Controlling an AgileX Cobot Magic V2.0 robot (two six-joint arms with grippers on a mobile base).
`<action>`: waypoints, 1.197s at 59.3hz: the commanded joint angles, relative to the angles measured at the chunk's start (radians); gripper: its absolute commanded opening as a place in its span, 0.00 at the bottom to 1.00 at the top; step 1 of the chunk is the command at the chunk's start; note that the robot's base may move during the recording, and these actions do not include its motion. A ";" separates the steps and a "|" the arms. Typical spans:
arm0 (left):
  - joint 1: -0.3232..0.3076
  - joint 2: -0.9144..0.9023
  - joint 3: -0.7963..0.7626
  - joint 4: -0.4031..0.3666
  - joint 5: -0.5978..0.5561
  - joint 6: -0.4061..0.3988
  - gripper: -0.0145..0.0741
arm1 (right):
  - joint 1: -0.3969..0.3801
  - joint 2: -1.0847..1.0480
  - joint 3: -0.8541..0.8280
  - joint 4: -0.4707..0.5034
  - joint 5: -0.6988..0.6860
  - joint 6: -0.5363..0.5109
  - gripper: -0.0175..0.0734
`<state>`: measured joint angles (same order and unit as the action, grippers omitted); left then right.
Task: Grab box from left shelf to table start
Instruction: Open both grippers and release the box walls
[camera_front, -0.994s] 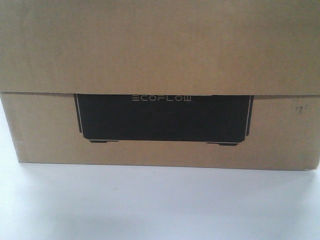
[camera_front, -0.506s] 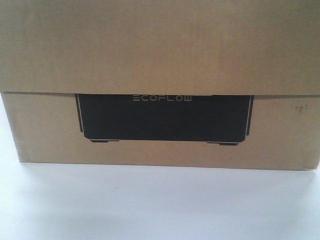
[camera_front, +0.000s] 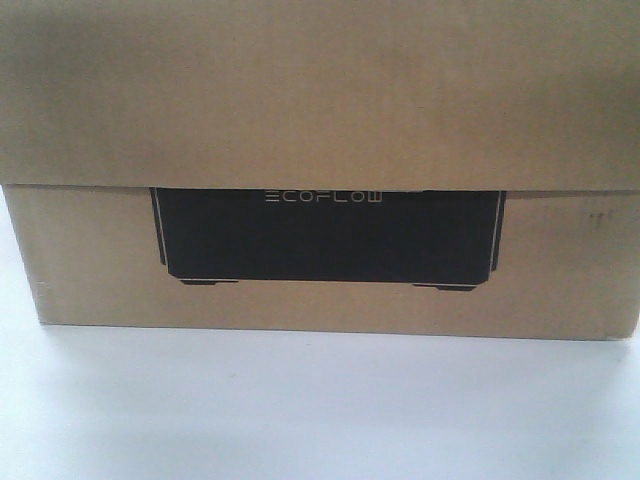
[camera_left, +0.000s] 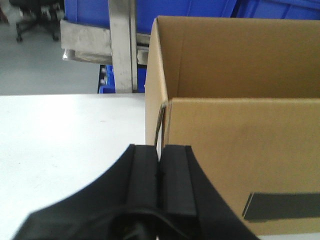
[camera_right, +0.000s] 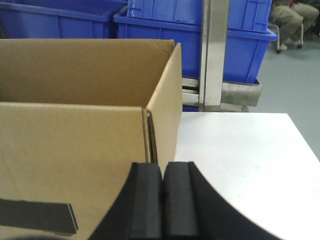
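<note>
A plain white desk (camera_front: 320, 410) carries 1 large brown cardboard box (camera_front: 320, 100), which sits directly on its surface and fills the front view edge to edge. The box's lid overhangs a black panel printed "ECOFLOW" (camera_front: 323, 198). Bare desk shows in front of the box and, in the wrist views, beside each end of it (camera_left: 70, 145) (camera_right: 245, 155). The box casts a soft shadow along its base.

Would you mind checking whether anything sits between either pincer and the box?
Nothing visible does. The left pincer and right pincer, both shut, point at the box's near corners, with only bare table beside them.
</note>
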<state>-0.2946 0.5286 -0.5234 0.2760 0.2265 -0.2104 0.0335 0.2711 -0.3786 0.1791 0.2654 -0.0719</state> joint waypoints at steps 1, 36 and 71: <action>0.000 -0.104 0.064 0.020 -0.101 -0.005 0.08 | -0.003 -0.104 0.034 0.001 -0.068 -0.011 0.25; 0.000 -0.463 0.169 0.034 0.074 -0.005 0.08 | -0.003 -0.272 0.070 0.001 0.084 -0.011 0.25; 0.000 -0.463 0.169 0.034 0.074 -0.005 0.08 | -0.004 -0.286 0.285 -0.129 -0.250 0.005 0.25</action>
<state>-0.2946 0.0545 -0.3254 0.3009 0.3784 -0.2104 0.0335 -0.0120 -0.1085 0.0761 0.2161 -0.0719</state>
